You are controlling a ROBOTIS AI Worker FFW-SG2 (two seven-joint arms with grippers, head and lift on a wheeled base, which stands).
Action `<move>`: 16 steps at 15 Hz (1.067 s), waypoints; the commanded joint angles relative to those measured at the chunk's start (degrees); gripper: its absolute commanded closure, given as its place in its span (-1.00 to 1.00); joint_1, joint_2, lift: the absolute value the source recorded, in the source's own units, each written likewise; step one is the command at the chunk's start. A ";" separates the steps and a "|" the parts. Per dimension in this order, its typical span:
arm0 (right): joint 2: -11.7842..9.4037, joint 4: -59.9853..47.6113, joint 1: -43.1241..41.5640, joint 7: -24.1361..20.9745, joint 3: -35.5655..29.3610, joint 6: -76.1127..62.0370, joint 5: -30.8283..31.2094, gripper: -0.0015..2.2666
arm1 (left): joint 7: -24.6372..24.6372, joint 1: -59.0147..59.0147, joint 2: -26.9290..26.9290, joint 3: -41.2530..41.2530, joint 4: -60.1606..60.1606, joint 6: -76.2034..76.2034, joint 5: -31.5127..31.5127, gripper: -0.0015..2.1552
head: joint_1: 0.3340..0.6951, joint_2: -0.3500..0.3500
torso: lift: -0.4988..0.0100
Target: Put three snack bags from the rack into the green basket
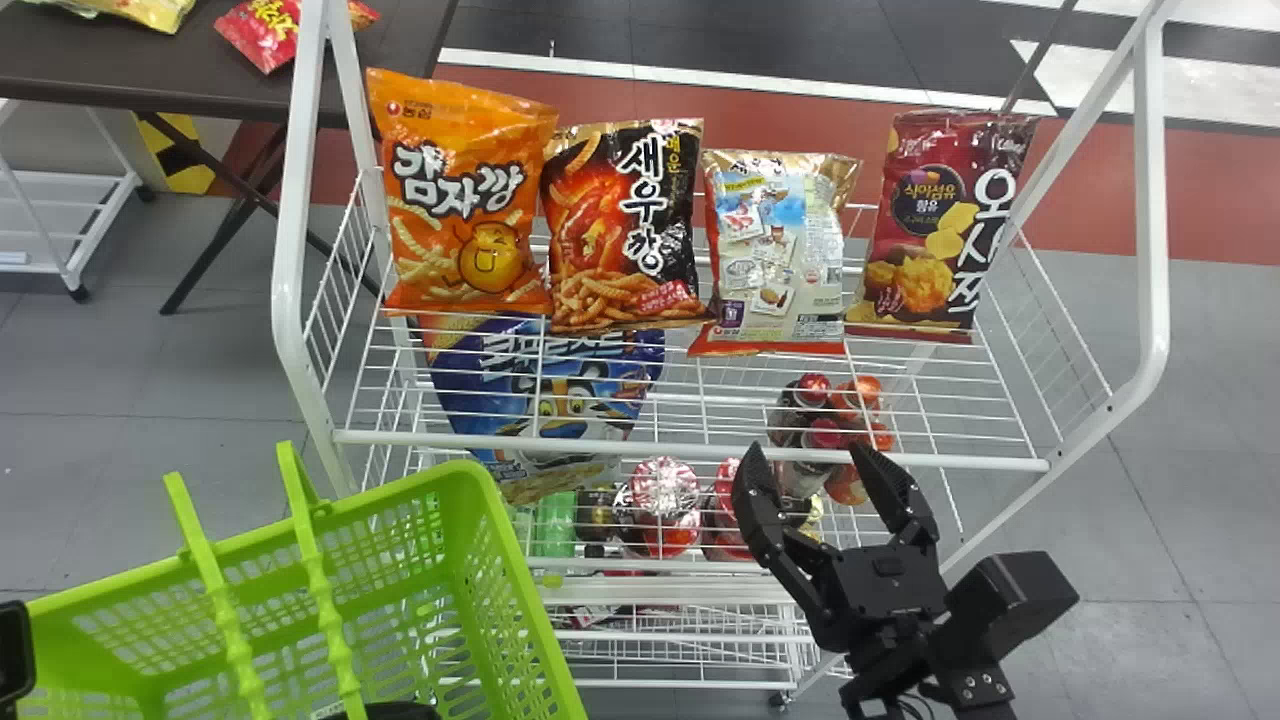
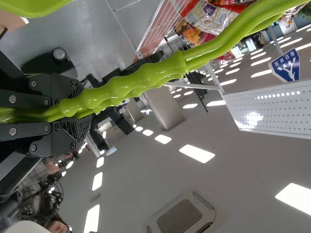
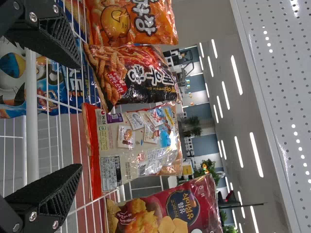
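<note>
In the head view, four snack bags (image 1: 465, 200) stand side by side on the upper shelf of the rack (image 1: 690, 449), and one blue bag (image 1: 545, 395) is lower. All but one of the bags carry large print. The green basket (image 1: 520, 590) is before the rack, at left; its two handle bars (image 1: 322, 590) rise up. At the bottom edge, the left gripper (image 1: 395, 711) shows partly. The right gripper (image 1: 815, 475) has its fingers released, wide apart.

In the left wrist view, the left fingers are clenched around the green handle.

In the right wrist view, the two fingers are spread near the bags.
</note>
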 commanded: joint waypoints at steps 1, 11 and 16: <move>0.00 0.00 -0.28 0.07 0.05 0.54 -0.06 -0.93 | -0.07 -0.22 0.10 -0.04 0.18 -0.01 -0.06 0.99 | 1.00 -0.38 | 0.96; 0.00 0.88 -5.29 -0.55 3.83 4.41 0.29 -0.92 | -0.16 -0.49 0.01 -0.74 0.80 -0.01 -0.15 0.99 | 1.00 -0.28 | 0.96; 0.00 4.48 -16.46 -4.68 11.65 12.84 3.80 -0.92 | 0.02 -0.66 0.19 -1.36 0.71 -0.01 -0.50 0.99 | 1.00 -0.01 | 0.96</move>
